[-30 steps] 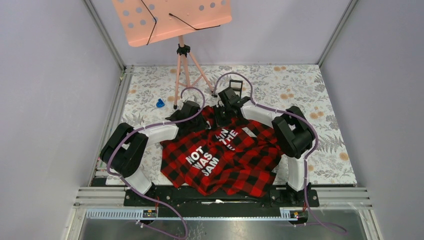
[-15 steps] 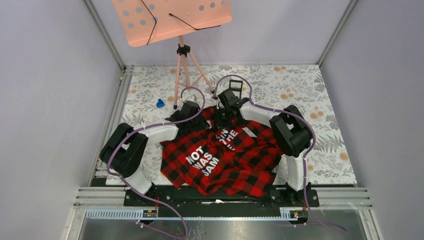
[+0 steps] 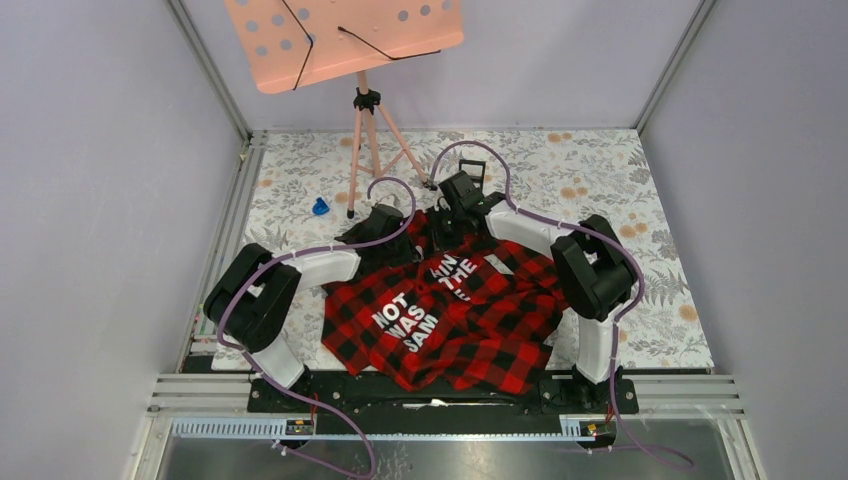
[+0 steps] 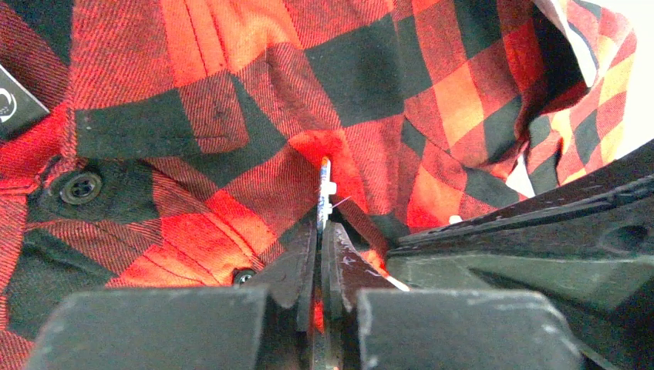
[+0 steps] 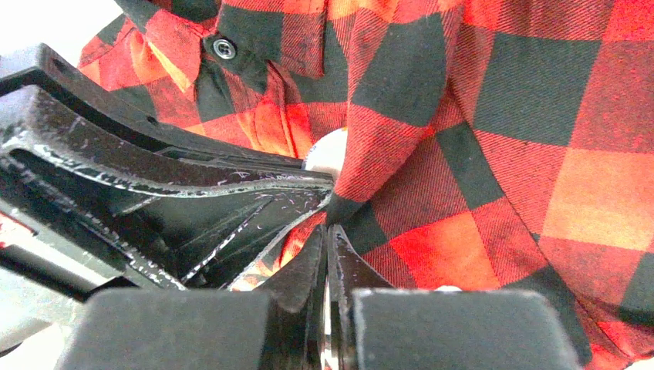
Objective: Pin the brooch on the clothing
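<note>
Shirt (image 3: 470,340) lies crumpled on the near half of the table (image 3: 620,180). White block letters slant across it: "NOT WAS SAM". In a second block just beyond, "THE" is clear, but the line above it is partly lost in a fold. A black tag (image 4: 14,104) is cut off at the frame edge, unreadable.

At the shirt's far edge the grippers meet.
- Left gripper (image 4: 318,245): fingers pressed together on the brooch (image 4: 325,193). It stands edge-on, a thin pale sliver, long axis running straight out from the fingertips into the cloth. Face not visible.
- Right gripper (image 5: 328,231): closed, pinching a fold of shirt just beside. Only a pale curved bit of brooch shows behind that fold.

Farther back: small blue object (image 3: 320,207) on the left, black frame (image 3: 472,172), pink stand (image 3: 345,40).
</note>
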Controlling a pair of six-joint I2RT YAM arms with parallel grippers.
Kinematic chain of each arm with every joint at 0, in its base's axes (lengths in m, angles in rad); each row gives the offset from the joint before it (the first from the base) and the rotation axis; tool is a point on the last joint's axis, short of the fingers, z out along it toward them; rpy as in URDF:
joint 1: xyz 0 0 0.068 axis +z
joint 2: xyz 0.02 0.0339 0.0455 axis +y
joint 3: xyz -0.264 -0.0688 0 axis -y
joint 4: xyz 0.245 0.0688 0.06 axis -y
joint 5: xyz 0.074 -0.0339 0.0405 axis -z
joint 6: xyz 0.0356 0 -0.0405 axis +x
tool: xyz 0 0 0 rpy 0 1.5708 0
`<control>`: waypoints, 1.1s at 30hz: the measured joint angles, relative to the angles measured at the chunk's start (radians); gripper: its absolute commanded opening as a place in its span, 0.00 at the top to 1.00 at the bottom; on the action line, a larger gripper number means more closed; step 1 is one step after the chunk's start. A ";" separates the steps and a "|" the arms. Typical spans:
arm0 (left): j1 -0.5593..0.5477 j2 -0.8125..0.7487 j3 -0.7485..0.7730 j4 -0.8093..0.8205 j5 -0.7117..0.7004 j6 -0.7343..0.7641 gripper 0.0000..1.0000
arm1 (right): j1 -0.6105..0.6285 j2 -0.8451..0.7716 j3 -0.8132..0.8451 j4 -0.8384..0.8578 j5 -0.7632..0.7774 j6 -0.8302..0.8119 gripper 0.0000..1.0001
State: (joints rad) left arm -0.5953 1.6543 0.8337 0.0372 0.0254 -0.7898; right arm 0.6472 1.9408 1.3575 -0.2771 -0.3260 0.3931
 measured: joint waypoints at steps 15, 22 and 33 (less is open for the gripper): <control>-0.002 0.000 0.002 0.034 0.001 0.011 1.00 | 0.000 0.058 0.014 -0.024 -0.038 -0.019 1.00; -0.002 0.000 -0.016 0.068 0.005 0.013 1.00 | 0.000 0.079 0.018 -0.026 -0.044 -0.022 1.00; -0.002 -0.006 -0.060 0.145 0.013 0.003 1.00 | -0.002 0.085 0.019 -0.017 -0.072 -0.023 1.00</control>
State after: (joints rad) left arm -0.5968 1.6478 0.7738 0.1818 0.0380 -0.7868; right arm 0.6456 2.0254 1.3769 -0.2939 -0.3977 0.3702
